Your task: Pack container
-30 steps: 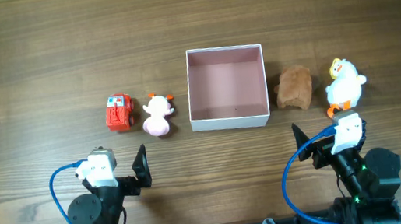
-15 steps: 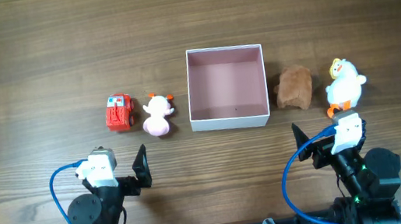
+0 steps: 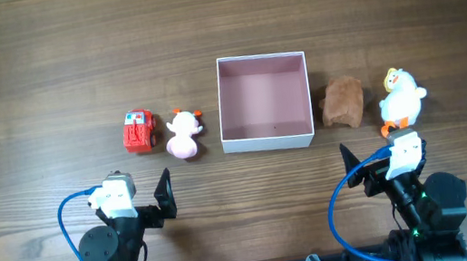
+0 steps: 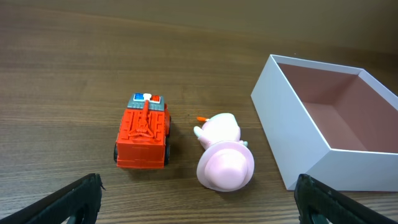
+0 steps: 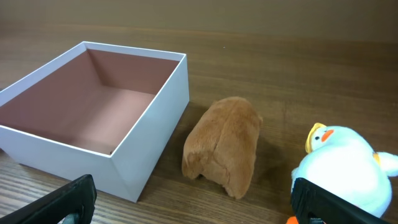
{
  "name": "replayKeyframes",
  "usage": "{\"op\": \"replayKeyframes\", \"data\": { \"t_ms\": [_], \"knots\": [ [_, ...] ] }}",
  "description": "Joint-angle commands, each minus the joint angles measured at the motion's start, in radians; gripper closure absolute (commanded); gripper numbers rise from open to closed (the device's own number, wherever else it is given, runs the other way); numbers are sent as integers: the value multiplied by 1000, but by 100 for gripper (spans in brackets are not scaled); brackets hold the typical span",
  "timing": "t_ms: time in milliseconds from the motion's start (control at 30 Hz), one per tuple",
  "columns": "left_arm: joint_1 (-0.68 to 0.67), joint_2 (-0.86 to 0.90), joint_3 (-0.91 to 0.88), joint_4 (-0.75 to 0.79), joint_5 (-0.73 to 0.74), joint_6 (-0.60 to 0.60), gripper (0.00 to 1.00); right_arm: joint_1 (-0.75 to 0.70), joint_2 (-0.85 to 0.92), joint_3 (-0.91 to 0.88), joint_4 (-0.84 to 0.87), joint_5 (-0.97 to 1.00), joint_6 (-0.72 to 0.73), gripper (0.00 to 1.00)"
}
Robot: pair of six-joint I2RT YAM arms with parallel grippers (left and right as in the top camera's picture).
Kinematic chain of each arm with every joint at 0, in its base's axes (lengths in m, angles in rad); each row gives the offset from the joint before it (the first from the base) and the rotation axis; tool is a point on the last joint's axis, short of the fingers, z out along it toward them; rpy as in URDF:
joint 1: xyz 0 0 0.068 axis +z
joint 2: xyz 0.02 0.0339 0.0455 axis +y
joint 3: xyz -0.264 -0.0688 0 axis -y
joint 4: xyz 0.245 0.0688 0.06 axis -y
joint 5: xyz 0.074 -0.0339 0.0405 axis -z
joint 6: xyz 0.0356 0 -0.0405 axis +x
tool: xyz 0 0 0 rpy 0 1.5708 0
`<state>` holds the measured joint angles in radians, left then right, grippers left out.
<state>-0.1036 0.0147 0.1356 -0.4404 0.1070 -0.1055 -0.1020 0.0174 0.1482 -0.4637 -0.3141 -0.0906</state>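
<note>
Left claw (image 4: 199, 202): jaws spread wide, gripping nothing; hangs over the table (image 3: 41, 66) nearer than the container (image 3: 268, 140) and off to its left.
Right claw (image 5: 193, 199): jaws just as wide, also gripping nothing; nearer than the container and off to its right.
Pink toy (image 3: 184, 135): lies just left of the container, clear of its wall.
Red toy truck (image 3: 137, 131): left of the container, beyond the pink toy.
Brown plush (image 3: 343, 102): just right of the container, not touching.
White bird toy (image 3: 402, 98): right of the container, past the plush.
Container: mid-table, upright, open top, white walls, pink floor bare.
</note>
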Motion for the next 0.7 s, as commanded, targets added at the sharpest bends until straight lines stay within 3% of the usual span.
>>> {"op": "replayKeyframes", "data": {
  "t_ms": [0, 667],
  "knots": [
    [4, -2, -7, 3, 22, 23, 0, 0, -8, -2, 3, -13, 15, 0],
    [4, -2, -7, 4, 55, -5, 0, 0, -8, -2, 4, -13, 15, 0]
  ]
}}
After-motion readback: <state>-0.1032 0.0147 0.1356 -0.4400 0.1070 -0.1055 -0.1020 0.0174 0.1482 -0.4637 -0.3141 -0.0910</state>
